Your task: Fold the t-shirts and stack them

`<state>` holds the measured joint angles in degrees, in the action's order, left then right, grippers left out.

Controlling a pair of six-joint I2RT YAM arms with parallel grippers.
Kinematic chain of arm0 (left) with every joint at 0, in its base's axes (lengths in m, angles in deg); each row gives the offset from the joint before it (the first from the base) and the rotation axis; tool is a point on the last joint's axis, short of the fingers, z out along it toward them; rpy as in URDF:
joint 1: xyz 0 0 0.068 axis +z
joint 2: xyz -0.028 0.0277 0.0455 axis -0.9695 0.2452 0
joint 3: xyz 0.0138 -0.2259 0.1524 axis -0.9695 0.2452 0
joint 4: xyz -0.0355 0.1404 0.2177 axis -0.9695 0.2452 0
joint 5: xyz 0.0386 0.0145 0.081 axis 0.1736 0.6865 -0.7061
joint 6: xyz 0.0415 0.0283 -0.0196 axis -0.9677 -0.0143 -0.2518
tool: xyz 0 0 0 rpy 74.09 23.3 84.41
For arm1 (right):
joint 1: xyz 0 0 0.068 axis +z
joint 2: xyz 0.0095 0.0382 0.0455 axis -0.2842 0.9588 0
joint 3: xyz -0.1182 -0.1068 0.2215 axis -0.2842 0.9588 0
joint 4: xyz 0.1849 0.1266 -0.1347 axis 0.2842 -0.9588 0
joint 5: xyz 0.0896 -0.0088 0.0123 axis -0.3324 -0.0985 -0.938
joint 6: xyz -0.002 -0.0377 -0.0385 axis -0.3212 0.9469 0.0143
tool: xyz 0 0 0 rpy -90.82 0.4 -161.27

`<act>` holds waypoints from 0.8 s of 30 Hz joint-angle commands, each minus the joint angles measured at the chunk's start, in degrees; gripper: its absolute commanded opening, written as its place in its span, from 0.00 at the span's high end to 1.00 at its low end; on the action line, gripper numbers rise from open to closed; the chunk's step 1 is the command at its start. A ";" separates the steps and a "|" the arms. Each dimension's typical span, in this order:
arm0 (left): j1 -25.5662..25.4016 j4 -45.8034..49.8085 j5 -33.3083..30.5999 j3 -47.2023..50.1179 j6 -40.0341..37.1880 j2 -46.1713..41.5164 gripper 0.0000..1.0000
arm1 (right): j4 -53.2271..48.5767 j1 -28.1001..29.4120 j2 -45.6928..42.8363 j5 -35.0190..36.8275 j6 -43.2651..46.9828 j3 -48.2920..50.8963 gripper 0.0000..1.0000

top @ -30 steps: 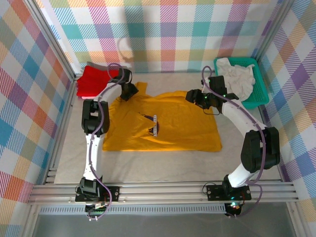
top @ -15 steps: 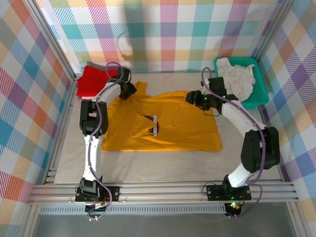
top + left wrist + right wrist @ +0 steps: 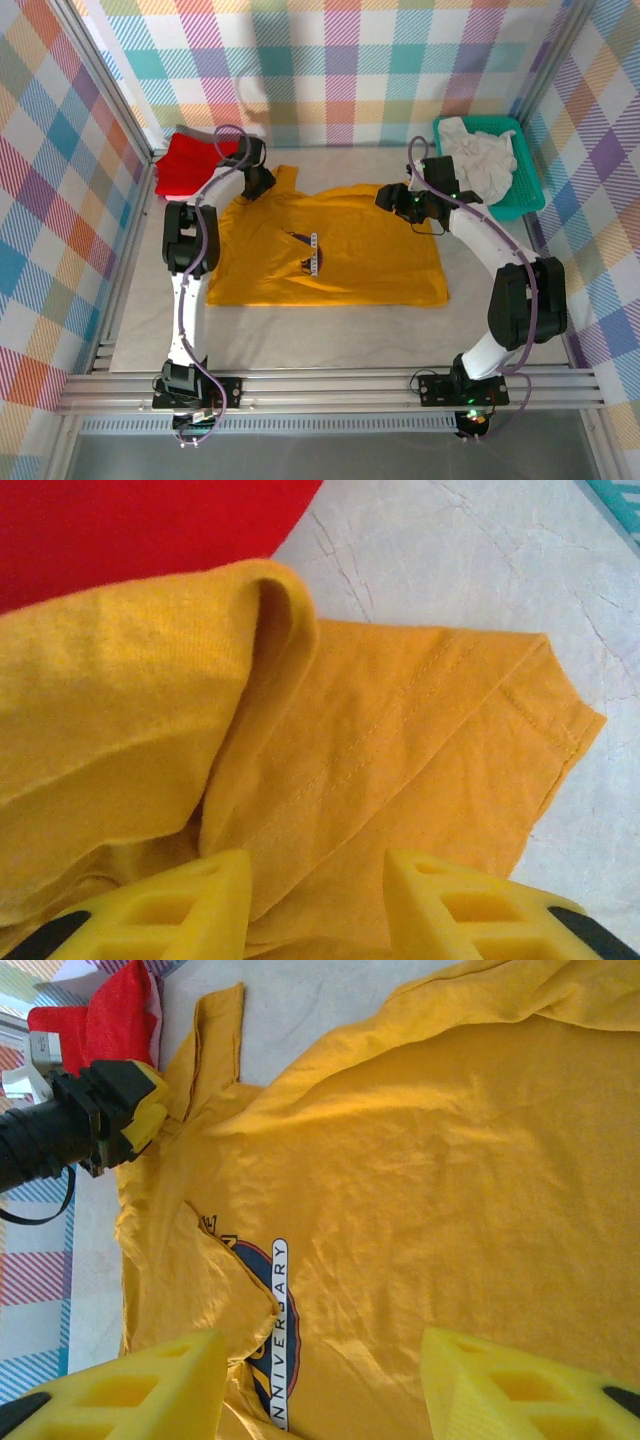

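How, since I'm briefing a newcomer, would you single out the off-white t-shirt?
Look to the table's far right corner, where a teal mesh basket sits. The off-white t-shirt lies crumpled inside it. It alone is pale and in a container; the mustard-yellow t-shirt and the red t-shirt lie on the table itself.

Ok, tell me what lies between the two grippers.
The yellow t-shirt, from left gripper to right gripper; the right wrist view shows it.

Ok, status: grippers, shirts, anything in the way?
Left gripper open, astride sleeve of yellow shirt. Right gripper open over it. Shirt spread out, near sleeve folded in. Red shirt far left, off-white shirt in basket, both clear.
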<state>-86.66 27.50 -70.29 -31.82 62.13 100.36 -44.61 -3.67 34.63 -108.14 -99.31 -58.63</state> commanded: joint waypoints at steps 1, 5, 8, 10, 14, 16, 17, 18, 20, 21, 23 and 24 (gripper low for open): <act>-0.18 1.28 0.35 -2.27 -0.56 2.08 0.60 | 1.21 0.08 -1.49 -1.04 -0.52 0.50 0.46; -0.40 1.93 -0.35 -1.63 -0.58 1.43 0.56 | 1.09 0.08 -1.31 -0.99 -0.52 0.26 0.46; -0.40 3.24 -0.83 -1.94 -0.90 1.49 0.53 | 1.38 0.06 -0.95 -1.44 -0.73 0.19 0.46; -0.31 3.24 -1.48 -2.28 -1.07 2.07 0.54 | 1.47 0.07 -0.71 -1.72 -0.87 0.08 0.46; -0.27 5.04 -1.12 -5.59 -1.52 5.03 0.56 | 1.25 0.08 -0.52 -1.90 -0.74 -0.08 0.46; -0.31 5.04 -0.58 -6.18 -1.49 5.75 0.63 | 1.12 0.08 -0.60 -1.81 -0.78 0.02 0.46; -0.35 4.83 -0.46 -6.06 -1.45 5.78 0.67 | 0.99 0.08 -0.68 -1.72 -0.70 0.01 0.46; -0.40 4.67 -0.46 -6.19 -1.49 5.80 0.69 | 0.93 0.06 -0.69 -1.64 -0.70 0.02 0.46; -0.40 4.79 -0.48 -6.44 -1.62 5.61 0.73 | 0.99 0.08 -0.68 -1.55 -0.69 -0.03 0.46; -0.40 5.11 -0.48 -6.71 -1.69 5.50 0.80 | 1.02 0.06 -0.56 -1.63 -0.65 -0.12 0.47; -0.40 5.50 -0.63 -6.76 -2.06 4.53 0.85 | 0.94 0.08 -0.48 -1.81 -0.70 -0.29 0.46; -0.40 5.52 -0.93 -6.66 -2.28 3.96 0.84 | 1.02 0.08 -0.36 -1.74 -0.68 -0.34 0.46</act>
<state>-86.66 30.87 -70.60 -36.89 60.64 104.90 -44.61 -3.67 34.63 -108.60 -99.96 -58.63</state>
